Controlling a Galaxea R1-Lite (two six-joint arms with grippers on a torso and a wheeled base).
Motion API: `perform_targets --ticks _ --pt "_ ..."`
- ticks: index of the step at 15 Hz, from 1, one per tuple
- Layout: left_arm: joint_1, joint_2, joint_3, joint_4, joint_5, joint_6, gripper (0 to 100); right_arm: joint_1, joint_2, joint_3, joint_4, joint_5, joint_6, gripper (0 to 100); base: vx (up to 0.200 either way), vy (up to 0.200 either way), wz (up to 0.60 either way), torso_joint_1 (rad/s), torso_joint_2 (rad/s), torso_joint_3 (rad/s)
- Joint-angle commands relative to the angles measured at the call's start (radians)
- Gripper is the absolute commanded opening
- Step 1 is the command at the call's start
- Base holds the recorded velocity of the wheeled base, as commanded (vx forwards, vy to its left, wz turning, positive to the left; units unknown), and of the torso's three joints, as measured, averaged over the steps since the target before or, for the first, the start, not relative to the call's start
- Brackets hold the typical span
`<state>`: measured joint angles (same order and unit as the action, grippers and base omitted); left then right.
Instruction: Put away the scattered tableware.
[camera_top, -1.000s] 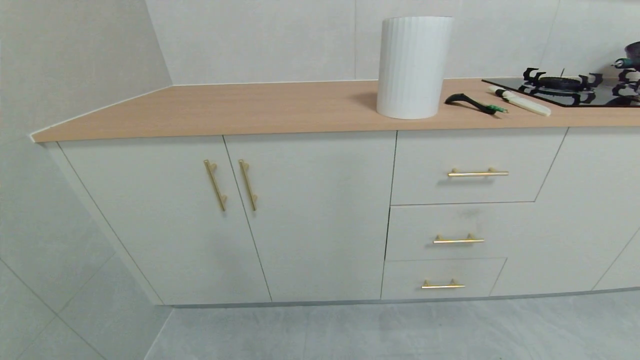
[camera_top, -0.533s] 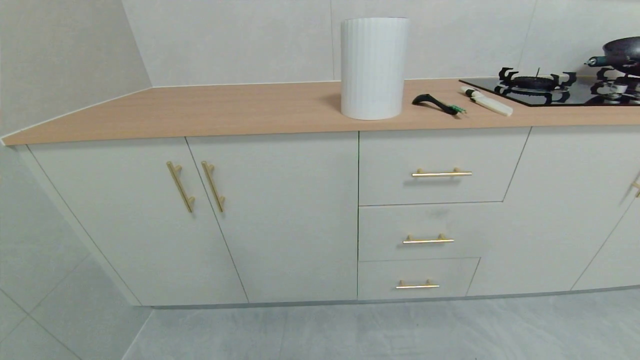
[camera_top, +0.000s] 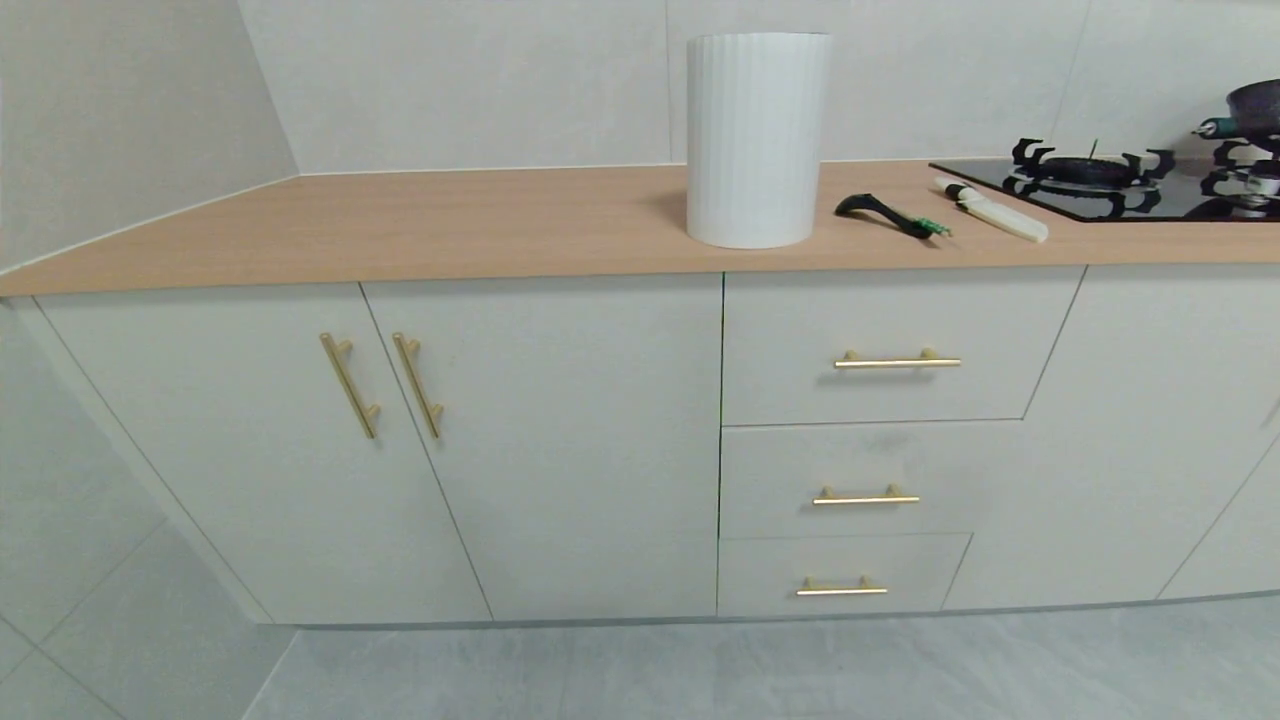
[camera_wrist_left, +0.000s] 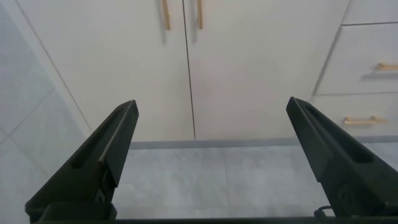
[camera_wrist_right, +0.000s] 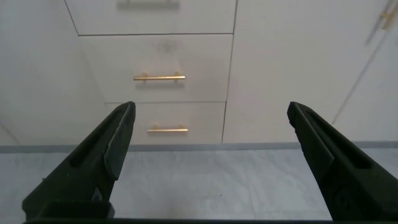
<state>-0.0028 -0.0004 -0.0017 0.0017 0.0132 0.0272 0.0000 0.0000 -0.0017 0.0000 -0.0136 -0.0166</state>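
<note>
Your left gripper (camera_wrist_left: 210, 109) and right gripper (camera_wrist_right: 210, 111) face the cabinet (camera_top: 560, 440), jaws spread wide, nothing held. Black utensil (camera_top: 888, 213) lies on the countertop (camera_top: 400, 225) just right of the white canister (camera_top: 757, 140); cream-handled knife (camera_top: 990, 208) farther right.

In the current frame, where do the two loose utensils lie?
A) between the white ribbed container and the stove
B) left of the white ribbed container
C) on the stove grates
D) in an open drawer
A: the black utensil and the cream-coloured utensil lie on the countertop, with the white ribbed container on one side and the stove on the other.
</note>
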Motion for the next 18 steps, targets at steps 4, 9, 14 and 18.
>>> perform_targets --ticks 4,9,14,18 --pt "0.0 0.0 0.0 0.0 0.001 -0.016 100 0.0 0.002 0.0 0.0 0.001 0.0 100 0.0 0.0 0.0 0.0 0.0 0.0" --pt "0.0 0.0 0.0 0.0 0.001 -0.029 100 0.0 0.002 0.0 0.0 0.011 0.0 100 0.0 0.0 0.0 0.0 0.0 0.0" --pt "0.0 0.0 0.0 0.0 0.001 -0.029 100 0.074 0.387 -0.293 0.026 0.116 0.086 100 0.0 0.0 0.0 0.0 0.0 0.0" --pt "0.0 0.0 0.0 0.0 0.001 -0.029 100 0.123 0.973 -0.563 0.014 0.113 0.073 100 0.0 0.0 0.0 0.0 0.0 0.0"
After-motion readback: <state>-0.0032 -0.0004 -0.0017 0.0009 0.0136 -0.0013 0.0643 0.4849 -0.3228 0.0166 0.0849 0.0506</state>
